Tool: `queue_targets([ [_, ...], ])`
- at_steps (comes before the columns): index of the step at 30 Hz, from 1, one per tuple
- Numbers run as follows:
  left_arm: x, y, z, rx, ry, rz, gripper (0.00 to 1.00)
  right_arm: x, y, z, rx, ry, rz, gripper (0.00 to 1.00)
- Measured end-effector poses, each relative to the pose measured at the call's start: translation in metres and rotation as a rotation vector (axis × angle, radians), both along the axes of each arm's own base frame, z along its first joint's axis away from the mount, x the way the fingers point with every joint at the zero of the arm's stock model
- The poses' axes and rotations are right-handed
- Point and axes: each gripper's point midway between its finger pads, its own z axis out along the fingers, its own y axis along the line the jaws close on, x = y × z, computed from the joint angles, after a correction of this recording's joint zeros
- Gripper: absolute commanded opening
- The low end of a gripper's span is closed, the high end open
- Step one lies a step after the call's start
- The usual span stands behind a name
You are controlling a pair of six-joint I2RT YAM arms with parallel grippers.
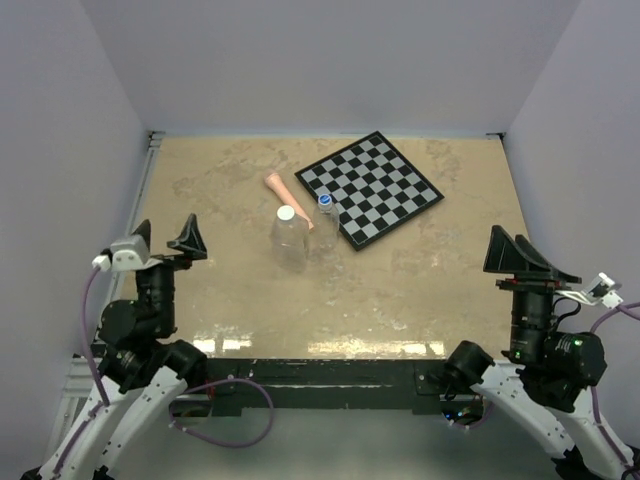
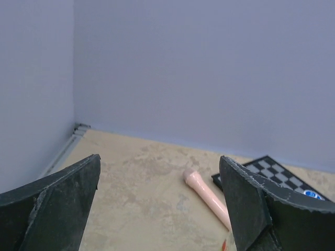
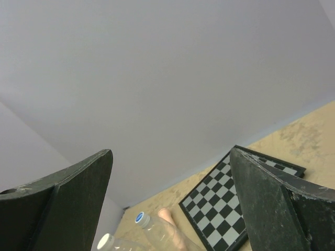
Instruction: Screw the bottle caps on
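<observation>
Left pincer [image 1: 165, 236] and right pincer [image 1: 522, 256] gape wide, empty; the bottles [image 1: 290, 242] stand upright between them, nearer the left.

Larger bottle [image 1: 290, 243] left of small bottle [image 1: 327, 216], stick [image 1: 282, 190] behind, chessboard [image 1: 371, 188] right.

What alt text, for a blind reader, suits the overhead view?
On a table stand a large clear bottle with a white cap and a small bottle with a blue cap. A pink stick lies behind them, a chessboard to their right; the left gripper and right gripper sit open at the near edge.
</observation>
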Motion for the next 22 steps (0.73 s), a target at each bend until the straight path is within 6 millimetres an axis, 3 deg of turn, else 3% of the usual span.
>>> queue_targets([
  [5,-0.020,0.018,0.009,-0.028,-0.116,0.042,1.00,0.005,-0.001,-0.013,-0.025,0.056,-0.026,0.98],
  [22,-0.005,0.011,-0.011,0.048,-0.060,0.054,1.00,0.013,0.007,-0.023,-0.076,0.106,-0.030,0.99],
])
